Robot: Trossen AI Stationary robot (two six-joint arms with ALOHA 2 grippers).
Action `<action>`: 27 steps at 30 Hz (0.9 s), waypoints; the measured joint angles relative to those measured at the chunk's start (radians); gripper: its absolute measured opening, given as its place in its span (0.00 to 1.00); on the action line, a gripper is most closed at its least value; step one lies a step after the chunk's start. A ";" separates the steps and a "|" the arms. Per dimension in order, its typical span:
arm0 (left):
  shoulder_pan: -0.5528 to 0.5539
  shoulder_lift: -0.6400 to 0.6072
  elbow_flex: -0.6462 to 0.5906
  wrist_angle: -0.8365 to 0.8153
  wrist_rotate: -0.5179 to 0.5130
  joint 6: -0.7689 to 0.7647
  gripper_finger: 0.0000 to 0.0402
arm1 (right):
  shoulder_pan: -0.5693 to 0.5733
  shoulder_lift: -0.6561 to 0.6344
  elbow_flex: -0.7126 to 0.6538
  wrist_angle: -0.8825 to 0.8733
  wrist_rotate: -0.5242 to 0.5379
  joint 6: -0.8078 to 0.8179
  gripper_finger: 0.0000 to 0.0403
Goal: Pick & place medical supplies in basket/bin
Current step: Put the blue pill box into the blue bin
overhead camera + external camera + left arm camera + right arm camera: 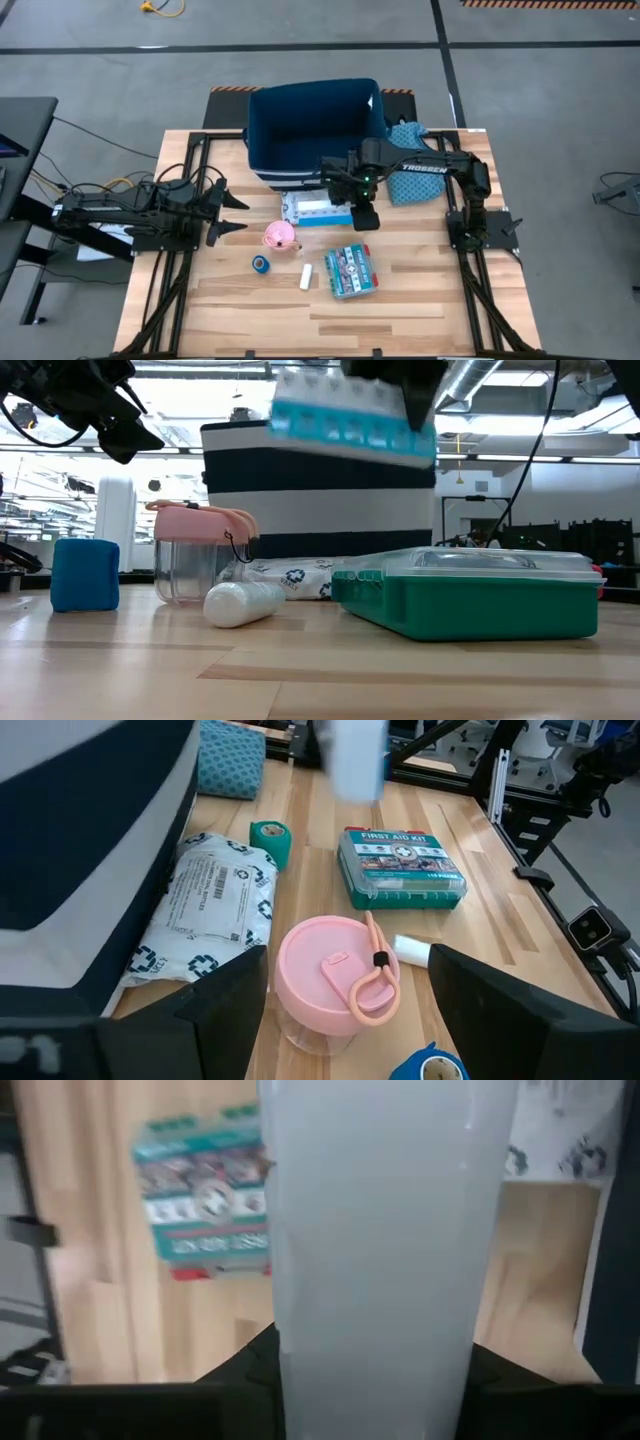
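light-blue plastic, the pill organizer (350, 422) hangs above the worktop (420, 300) just before the navy bin (310, 125), our right gripper (362, 212) clamped on one end. we judge it stiff, light, slippery. our left gripper (228, 212) waits apart.

Two black arms (430, 170) of jointed links, each on a black plate mounted to black rail framing (170, 290). The right arm's forearm carries white "TROSSEN" lettering (424, 169). A green light (367, 181) glows near its wrist. Fingers (520, 1010) are dark, angular, matte.
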 joint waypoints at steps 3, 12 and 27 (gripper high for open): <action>0.000 0.000 0.000 -0.001 0.000 0.000 0.66 | 0.019 0.000 0.061 0.003 -0.005 0.017 0.33; 0.000 0.000 0.000 -0.008 0.000 0.000 0.66 | 0.003 0.000 0.267 0.003 0.134 0.049 0.32; 0.000 0.000 0.000 -0.006 -0.006 -0.002 0.66 | -0.208 0.018 0.345 0.349 0.415 -0.030 0.32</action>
